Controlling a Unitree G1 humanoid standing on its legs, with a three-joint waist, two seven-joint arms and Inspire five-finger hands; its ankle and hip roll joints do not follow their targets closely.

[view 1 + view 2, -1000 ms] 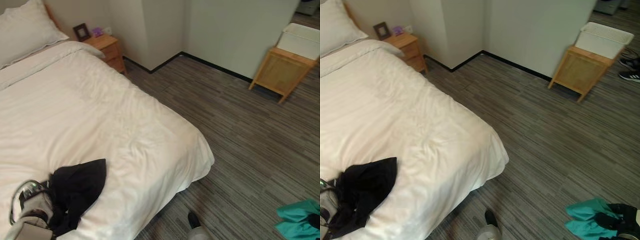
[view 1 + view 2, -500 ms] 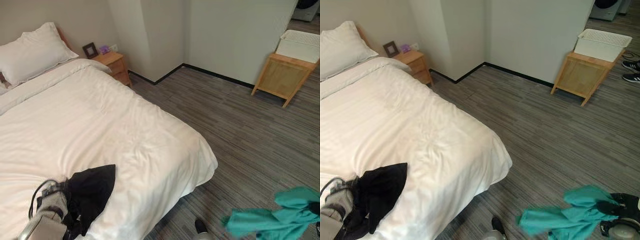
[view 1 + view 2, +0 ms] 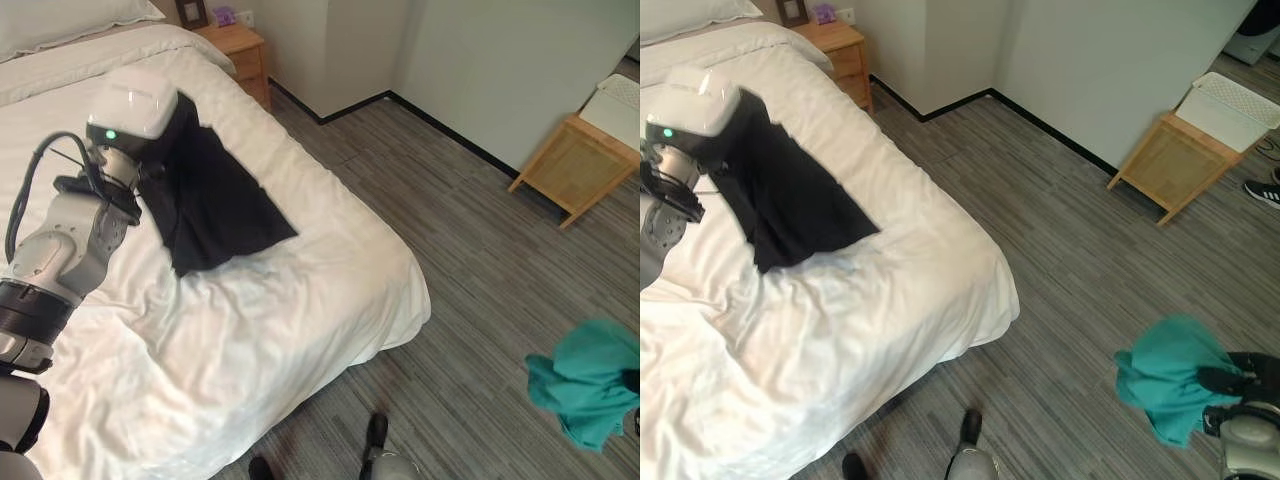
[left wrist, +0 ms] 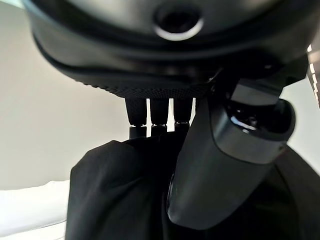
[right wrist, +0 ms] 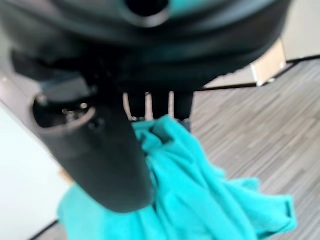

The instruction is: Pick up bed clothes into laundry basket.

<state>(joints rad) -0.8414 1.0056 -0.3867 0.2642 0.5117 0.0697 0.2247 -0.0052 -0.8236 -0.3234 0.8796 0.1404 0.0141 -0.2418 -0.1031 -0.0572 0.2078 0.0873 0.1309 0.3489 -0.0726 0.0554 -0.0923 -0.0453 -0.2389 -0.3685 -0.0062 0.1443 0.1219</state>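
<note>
A black garment (image 3: 218,196) hangs from my left hand (image 4: 220,160), raised over the white bed (image 3: 260,320); its lower end trails onto the sheet. In the left wrist view the fingers (image 4: 160,120) and thumb are curled into the black cloth (image 4: 115,195). At the lower right, over the floor, my right hand (image 3: 1240,385) is shut on a teal garment (image 3: 1168,378), which dangles from it. In the right wrist view the thumb presses the teal cloth (image 5: 200,195). The white laundry basket (image 3: 1230,100) sits on a wooden stand (image 3: 1168,162) by the far wall, well away from both hands.
A wooden nightstand (image 3: 242,45) with a picture frame stands at the head of the bed. Striped grey floor (image 3: 1070,250) lies between the bed and the basket stand. A dark shoe (image 3: 1266,190) lies beside the stand.
The left hand has lifted the black garment from the bed's near edge and carried it up over the bed. The teal garment now hangs bunched higher at the right. The camera has shifted.
</note>
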